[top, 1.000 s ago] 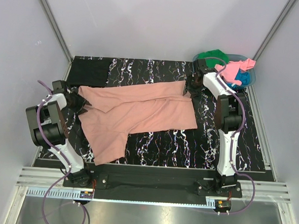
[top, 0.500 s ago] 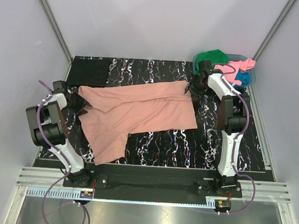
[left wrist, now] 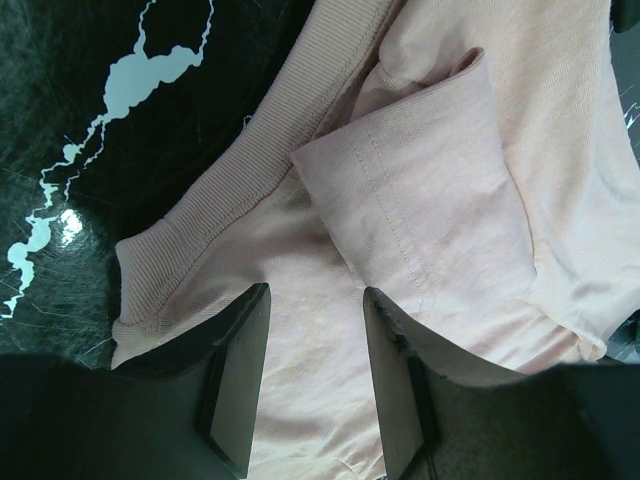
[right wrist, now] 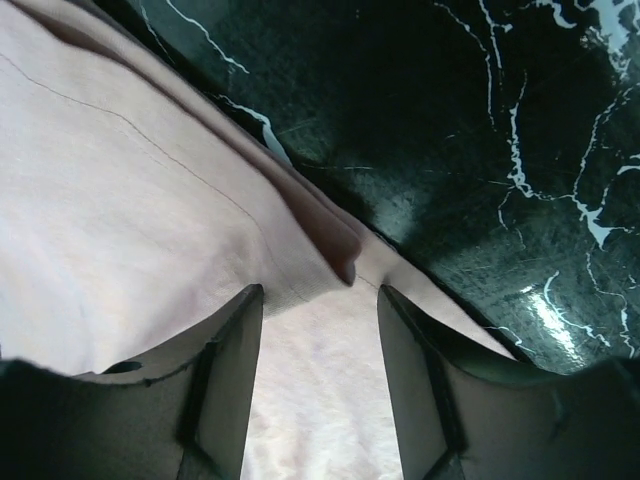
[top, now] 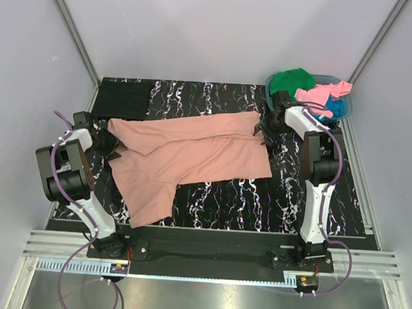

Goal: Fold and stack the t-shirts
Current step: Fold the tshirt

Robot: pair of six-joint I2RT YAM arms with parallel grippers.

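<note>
A large salmon-pink t-shirt (top: 192, 154) lies spread across the black marbled table (top: 316, 182). My left gripper (top: 107, 143) is open over its left end; in the left wrist view (left wrist: 313, 300) the jaws stand apart over cloth beside the ribbed collar (left wrist: 240, 170) and a folded sleeve (left wrist: 420, 210). My right gripper (top: 267, 129) is open over the shirt's right end; the right wrist view (right wrist: 318, 300) shows pink cloth (right wrist: 150, 200) between the jaws near a folded edge. A folded black t-shirt (top: 123, 97) lies at the back left. Green (top: 292, 80), bright pink (top: 321, 96) and blue (top: 337, 107) t-shirts sit in the basket.
The teal plastic basket (top: 273, 82) stands at the back right corner, just behind my right arm. Grey walls and metal frame rails enclose the table. A strip of bare tabletop runs along the front edge to the right of where the pink shirt reaches it.
My right gripper has shifted slightly toward the near side along the shirt's right end. The left gripper and the shirt have barely moved.
</note>
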